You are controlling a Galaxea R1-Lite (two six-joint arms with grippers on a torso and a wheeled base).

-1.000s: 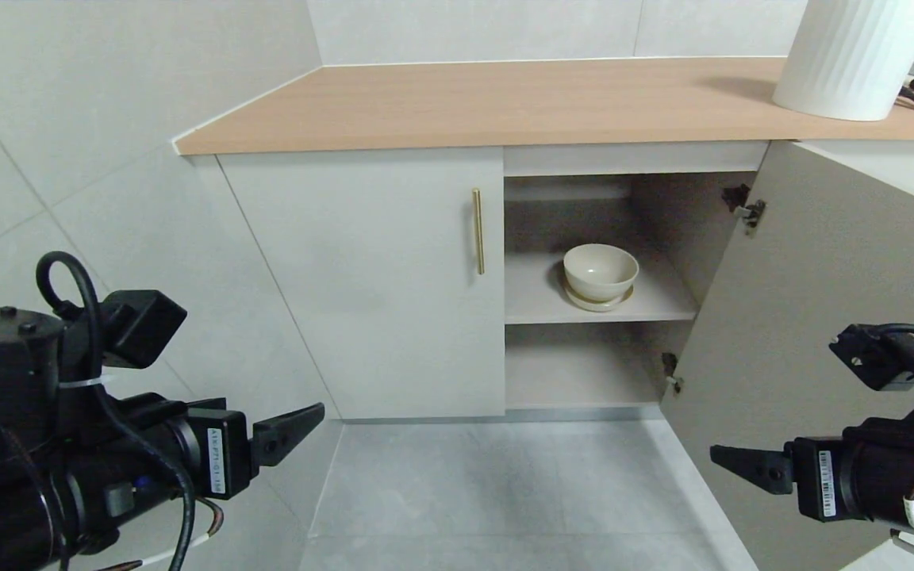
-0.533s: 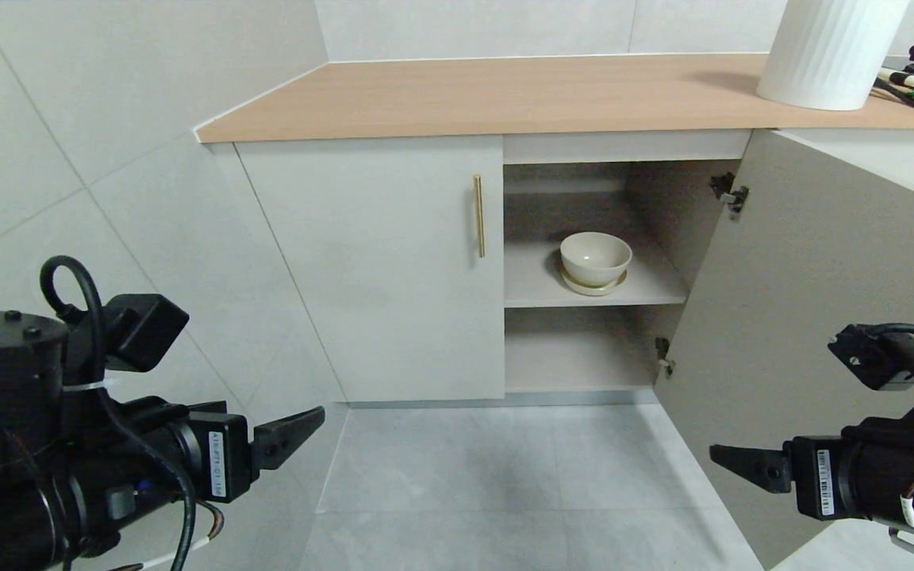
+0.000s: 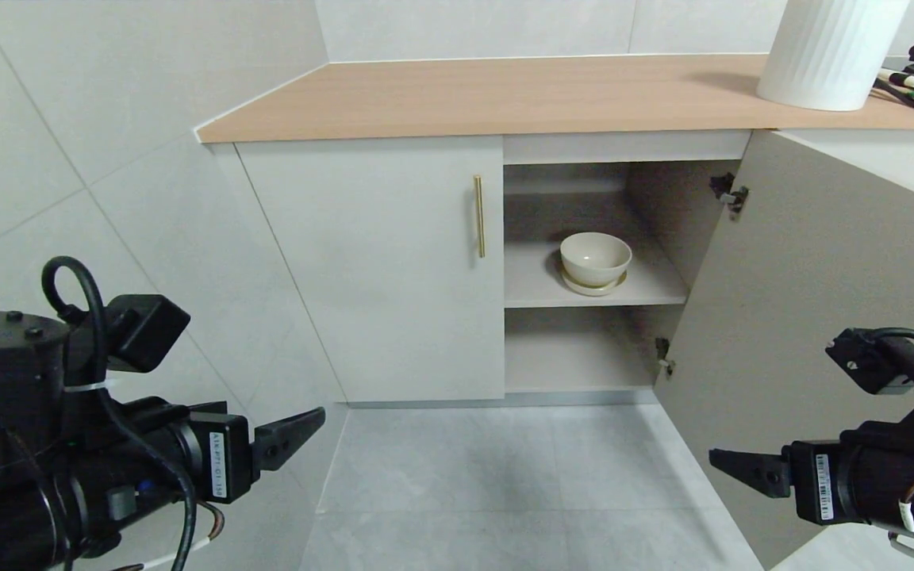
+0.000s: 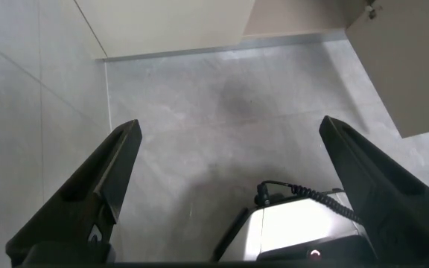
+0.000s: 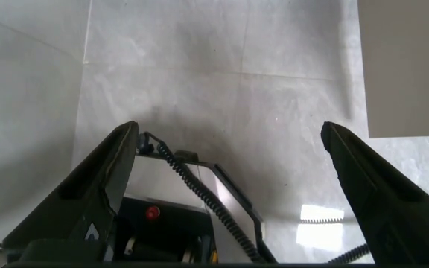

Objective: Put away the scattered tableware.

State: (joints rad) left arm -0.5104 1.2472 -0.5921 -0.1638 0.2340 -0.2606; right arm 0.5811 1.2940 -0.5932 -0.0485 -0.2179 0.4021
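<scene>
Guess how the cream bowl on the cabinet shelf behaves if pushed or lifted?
Likely rigid and breakable: the bowl looks like glazed ceramic, and its smooth wall could slip in a pinch. It sits on a small plate, so a push may slide both along the shelf or skid it off the plate. Wide and low, it seems unlikely to tip.

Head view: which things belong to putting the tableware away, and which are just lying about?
Job: bowl, sitting on a plate, on the upper shelf; open cabinet door.
Lying about: white ribbed container and pen-like items, all on the countertop.
</scene>
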